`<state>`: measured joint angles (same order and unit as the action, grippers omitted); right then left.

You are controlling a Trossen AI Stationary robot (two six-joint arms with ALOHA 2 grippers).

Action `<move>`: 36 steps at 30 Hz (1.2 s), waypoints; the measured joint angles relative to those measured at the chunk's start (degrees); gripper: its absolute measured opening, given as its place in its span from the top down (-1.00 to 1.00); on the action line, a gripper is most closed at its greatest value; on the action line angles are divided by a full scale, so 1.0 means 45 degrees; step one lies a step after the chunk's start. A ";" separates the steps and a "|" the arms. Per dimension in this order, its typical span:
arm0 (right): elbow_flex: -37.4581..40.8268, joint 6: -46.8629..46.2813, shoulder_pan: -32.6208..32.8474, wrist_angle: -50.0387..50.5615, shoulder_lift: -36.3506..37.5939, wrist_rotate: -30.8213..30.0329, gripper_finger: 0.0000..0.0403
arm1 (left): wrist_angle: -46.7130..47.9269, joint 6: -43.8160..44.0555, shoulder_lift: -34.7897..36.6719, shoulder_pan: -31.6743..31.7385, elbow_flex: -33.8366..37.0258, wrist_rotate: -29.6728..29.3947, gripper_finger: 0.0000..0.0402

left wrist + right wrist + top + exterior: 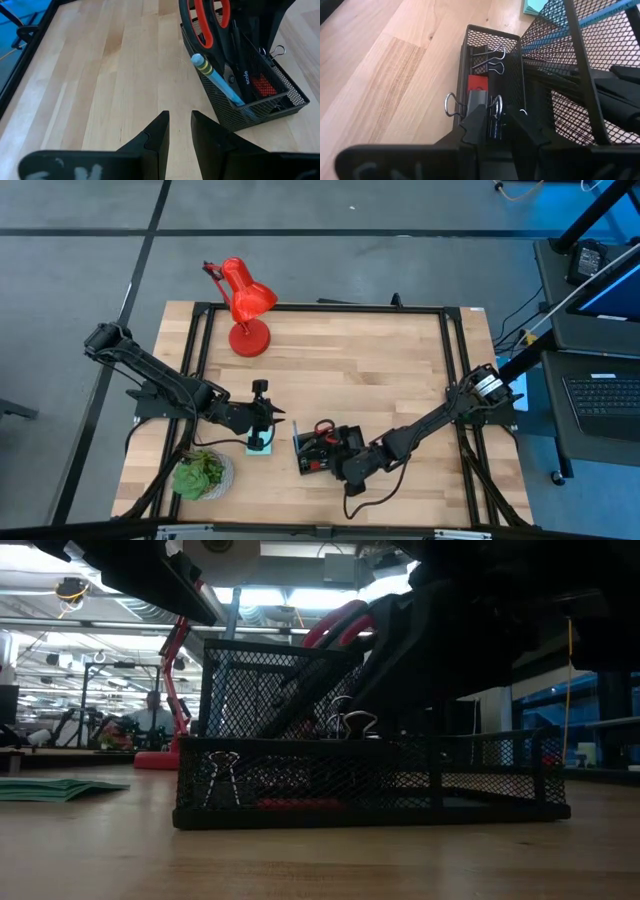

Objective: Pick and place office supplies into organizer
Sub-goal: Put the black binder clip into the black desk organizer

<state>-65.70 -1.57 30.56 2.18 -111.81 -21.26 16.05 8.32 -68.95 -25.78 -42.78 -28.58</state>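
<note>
Two binder clips (480, 102) (one organizer (492, 60))

grey floor (330, 205) with dark seams, laptop (605, 395) on a side desk, bright ceiling lights (100, 585), windows (555, 715) far right

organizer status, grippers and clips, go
Right gripper over the organizer's low compartment, binder clip between its fingers. Left gripper open, empty, above bare table beside the organizer. Scissors and blue pen already in. Nothing in the way.
</note>
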 joint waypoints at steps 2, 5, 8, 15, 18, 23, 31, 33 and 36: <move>-0.0132 0.0216 0.0007 0.0090 -0.0014 0.0005 0.61 | 0.0000 0.0008 0.0000 0.0004 0.0000 0.0001 0.63; -0.0242 0.0410 0.0007 0.0269 -0.0014 0.0019 0.61 | 0.0000 0.0029 0.0000 0.0000 0.0000 0.0005 0.63; -0.0252 0.0420 0.0012 0.0386 -0.0014 0.0010 0.61 | -0.0005 0.0029 0.0000 0.0000 0.0000 0.0005 0.63; -0.0261 0.0464 0.0045 0.0471 -0.0014 -0.0024 0.61 | 0.0000 0.0024 -0.0005 0.0000 0.0004 0.0010 0.63; -0.0266 0.0503 0.0055 0.0466 -0.0014 -0.0029 0.61 | 0.0000 0.0024 -0.0005 0.0000 0.0005 0.0010 0.63; -0.0276 0.1031 0.0112 0.0461 0.0001 -0.0289 0.61 | -0.0002 0.0024 -0.0005 0.0000 0.0005 0.0010 0.63; -0.0478 0.1172 0.0250 0.0709 0.0001 -0.1117 0.61 | 0.0000 0.0019 -0.0005 0.0000 0.0005 0.0010 0.63; -0.0537 0.1178 0.0250 0.0712 0.0001 -0.1129 0.61 | -0.0003 0.0021 -0.0005 0.0003 0.0005 0.0008 0.63; -0.0538 0.1106 0.0245 0.0832 0.0001 -0.1161 0.61 | -0.0005 0.0024 -0.0005 0.0003 0.0005 0.0010 0.63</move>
<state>-68.12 3.40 31.66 5.92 -111.81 -26.48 16.03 8.43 -68.97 -25.77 -42.76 -28.53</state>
